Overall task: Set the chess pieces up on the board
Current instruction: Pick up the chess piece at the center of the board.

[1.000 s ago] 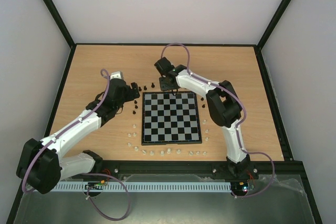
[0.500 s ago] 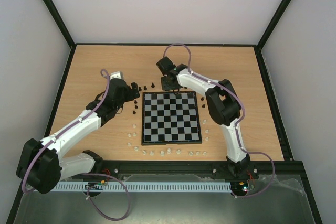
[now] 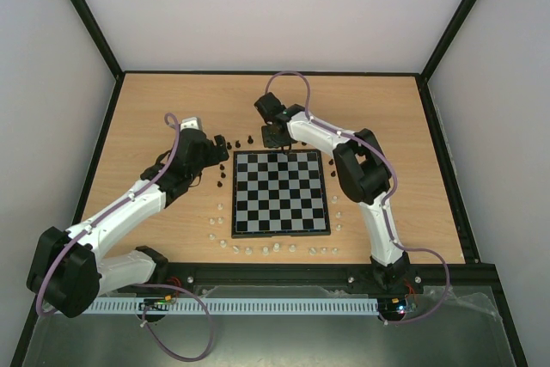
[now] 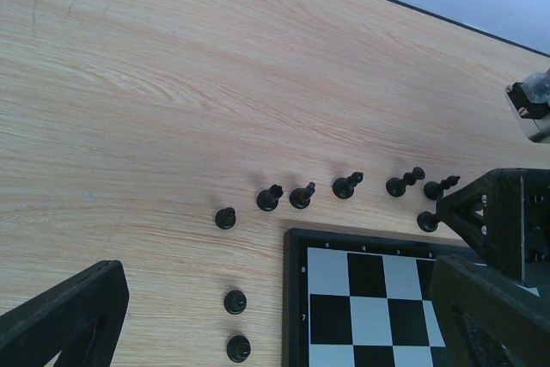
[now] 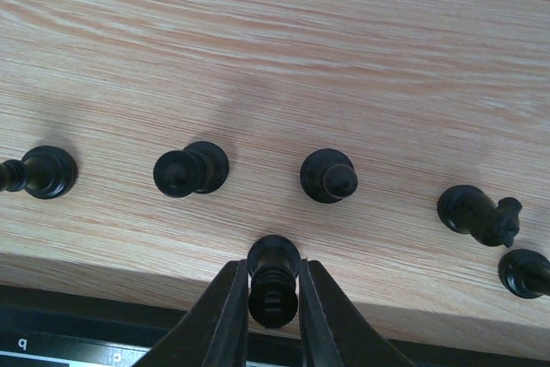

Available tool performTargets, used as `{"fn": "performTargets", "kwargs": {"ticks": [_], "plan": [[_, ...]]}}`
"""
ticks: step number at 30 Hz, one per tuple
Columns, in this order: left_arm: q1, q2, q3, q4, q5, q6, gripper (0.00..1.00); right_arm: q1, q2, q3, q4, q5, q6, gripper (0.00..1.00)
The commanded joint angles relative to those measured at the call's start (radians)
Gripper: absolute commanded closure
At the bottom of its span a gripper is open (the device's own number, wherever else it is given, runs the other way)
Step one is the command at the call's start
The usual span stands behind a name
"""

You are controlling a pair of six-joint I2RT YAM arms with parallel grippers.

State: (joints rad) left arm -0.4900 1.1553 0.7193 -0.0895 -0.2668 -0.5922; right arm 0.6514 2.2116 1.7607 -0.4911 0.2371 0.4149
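Note:
The board (image 3: 282,195), black and light checks, lies mid-table with no pieces on it. Black chess pieces (image 3: 236,140) stand in a row on the wood just beyond its far edge. My right gripper (image 5: 273,300) hangs over that far edge, and its fingers (image 5: 230,315) press both sides of one black piece (image 5: 273,274). Other black pieces (image 5: 328,176) stand just past it. My left gripper (image 4: 275,298) is wide open above the board's far left corner (image 4: 296,242), holding nothing. Two black pawns (image 4: 235,302) stand on the wood under it.
Small white translucent pieces (image 3: 266,249) ring the board's near, left and right sides. Black pieces (image 3: 221,182) stand at the board's left edge. Black rails (image 3: 103,143) border the wooden table. The right arm's wrist (image 4: 507,212) shows at the right of the left wrist view.
The right gripper's fingers have closed in on a black piece at the board's far edge, with a slight shift of the wrist. The left arm has not moved.

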Motion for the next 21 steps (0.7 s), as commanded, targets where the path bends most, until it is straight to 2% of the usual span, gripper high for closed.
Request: {"fn": "performTargets", "kwargs": {"ticks": [1, 9, 21], "plan": [[0.001, -0.012, 0.030, -0.015, -0.009, -0.002, 0.01, -0.007, 0.028, 0.035, -0.047, 0.002, 0.000, 0.86], [0.001, -0.008, 0.030, -0.013, -0.008, -0.001, 0.01, -0.009, 0.024, 0.042, -0.061, 0.024, -0.005, 0.92], [0.001, -0.005, 0.030, -0.013, -0.011, 0.001, 0.01, -0.009, -0.045, 0.033, -0.078, 0.031, -0.017, 0.92]]}}
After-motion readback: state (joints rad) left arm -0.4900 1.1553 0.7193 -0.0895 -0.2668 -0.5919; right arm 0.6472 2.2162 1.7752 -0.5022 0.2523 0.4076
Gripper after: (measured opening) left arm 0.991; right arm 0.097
